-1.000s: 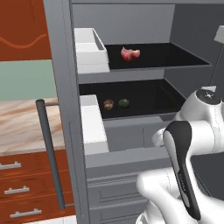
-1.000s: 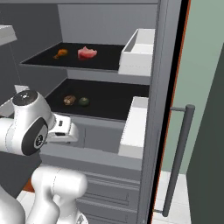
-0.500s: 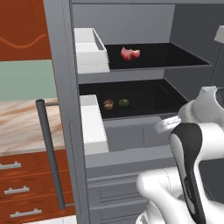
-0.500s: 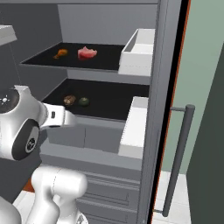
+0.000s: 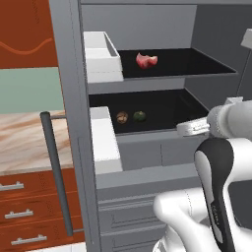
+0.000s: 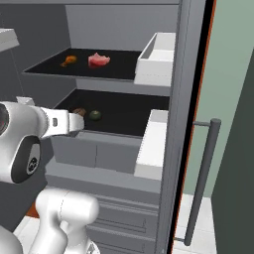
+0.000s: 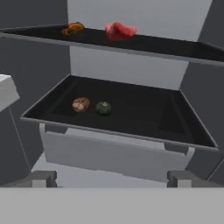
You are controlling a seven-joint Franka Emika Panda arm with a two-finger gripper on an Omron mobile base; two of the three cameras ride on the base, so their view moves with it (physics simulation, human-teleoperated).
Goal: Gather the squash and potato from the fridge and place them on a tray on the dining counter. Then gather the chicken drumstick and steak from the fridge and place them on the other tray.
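The fridge (image 5: 70,98) stands open. On its lower black shelf (image 7: 131,114) the brown potato (image 7: 81,104) lies just left of the dark green squash (image 7: 103,108). The upper shelf carries the pink steak (image 7: 119,30) and the orange chicken drumstick (image 7: 73,29). My gripper (image 7: 112,179) is open with nothing between its fingers, and hovers in front of the lower shelf's front edge, level with it and pointing in. From the base I see the potato (image 5: 122,117), squash (image 5: 140,116), steak (image 5: 146,60) and gripper (image 5: 181,129). The trays and dining counter are out of view.
White door bins (image 5: 102,56) hang on the fridge door (image 6: 158,59) beside both shelves. Grey drawers (image 7: 105,155) sit below the lower shelf. A long bar handle (image 5: 56,172) stands left, over a marbled counter with red-brown drawers (image 5: 19,187).
My hand has swung forward and levelled out toward the lower shelf, closer to the potato and squash. The jaws stayed open. The food has not moved.
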